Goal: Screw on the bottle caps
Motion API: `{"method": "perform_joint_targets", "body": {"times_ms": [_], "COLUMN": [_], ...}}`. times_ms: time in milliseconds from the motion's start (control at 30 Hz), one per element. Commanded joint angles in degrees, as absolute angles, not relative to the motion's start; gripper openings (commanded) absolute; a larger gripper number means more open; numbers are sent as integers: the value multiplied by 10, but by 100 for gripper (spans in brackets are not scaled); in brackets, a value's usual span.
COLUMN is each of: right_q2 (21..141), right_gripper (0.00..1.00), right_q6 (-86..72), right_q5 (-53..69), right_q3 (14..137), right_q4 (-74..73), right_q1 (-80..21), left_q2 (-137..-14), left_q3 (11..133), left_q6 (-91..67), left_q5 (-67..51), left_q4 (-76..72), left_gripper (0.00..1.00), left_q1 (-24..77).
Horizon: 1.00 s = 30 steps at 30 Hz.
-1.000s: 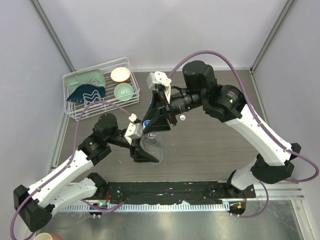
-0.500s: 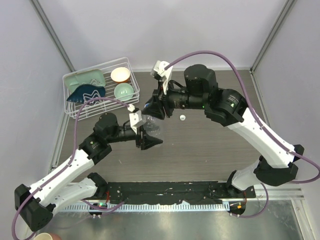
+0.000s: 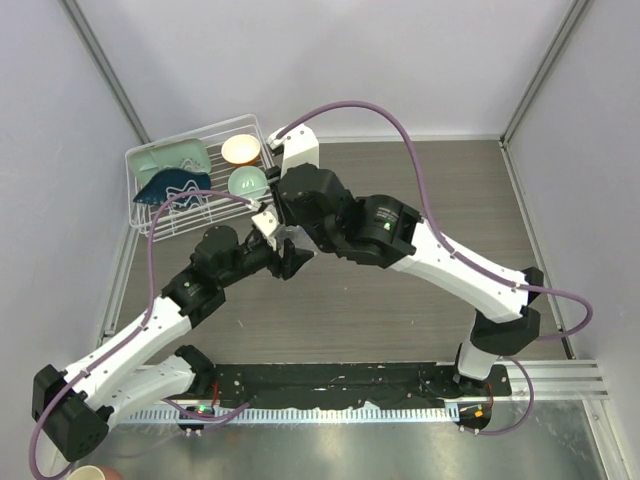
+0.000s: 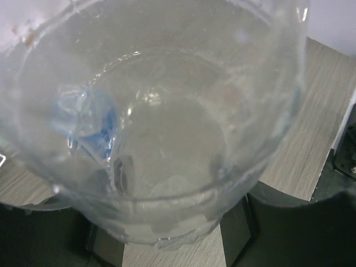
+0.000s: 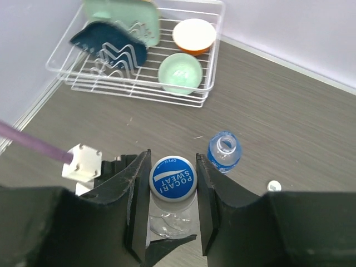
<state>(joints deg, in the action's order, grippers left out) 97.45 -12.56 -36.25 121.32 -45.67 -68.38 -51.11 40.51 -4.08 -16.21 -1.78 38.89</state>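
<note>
Wood-grain tabletop [image 3: 460,190] is ringed by pale walls [image 3: 330,60]. Clear label-free plastic bottle [image 4: 161,122] is clamped in left gripper [image 3: 293,262], its blue-printed round cap [image 5: 173,178] pinched by right gripper [image 5: 173,164]; blue-labelled open bottle [image 5: 225,151] is plainly seen only from right wrist.

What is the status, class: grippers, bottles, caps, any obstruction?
Left gripper shut on clear bottle. Right gripper shut on its cap. Labelled bottle open, loose cap beside it. Dish rack well apart.

POCARI SWEAT on blue-topped bottle cap [image 5: 173,177], tiny word above, perhaps OPEN
</note>
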Motion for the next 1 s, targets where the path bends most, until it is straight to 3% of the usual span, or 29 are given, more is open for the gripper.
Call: {"method": "perform_joint_targets", "body": {"times_ms": [0,67,133,200,267,433,667,967], "right_q2": [1024,1029,1034,1041,1046,1022,928,831], "right_gripper": [1,1,19,69,95,99,100,100], "right_q6": [-182,-191,-192,-189,-185,-158,-90,18], "right_q5": [-533,-539,-508,-460,-371,-252,-22,186], "right_q3": [1214,1227,1245,1293,1358,1433,1363,1200], "right_q4": [-569,-564,-563,-562,-563,-564,-557,-546], "right_q1": [-698,-700,-700,-700,-700,-700,-695,-652], "left_q2": [-485,-483,-482,-480,-476,-465,-466,-476], "left_q3": [436,433,426,420,416,420,415,429], "left_q6": [-3,-3,-3,-3,-3,-21,-18,59], "left_q5": [-141,-137,-136,-143,-148,-190,-261,-565], "left_q4": [-187,-186,-186,-179,-173,-148,-93,17], "left_gripper": [0,0,0,0,0,0,0,9], "left_q1": [396,396,396,396,396,396,395,396]}}
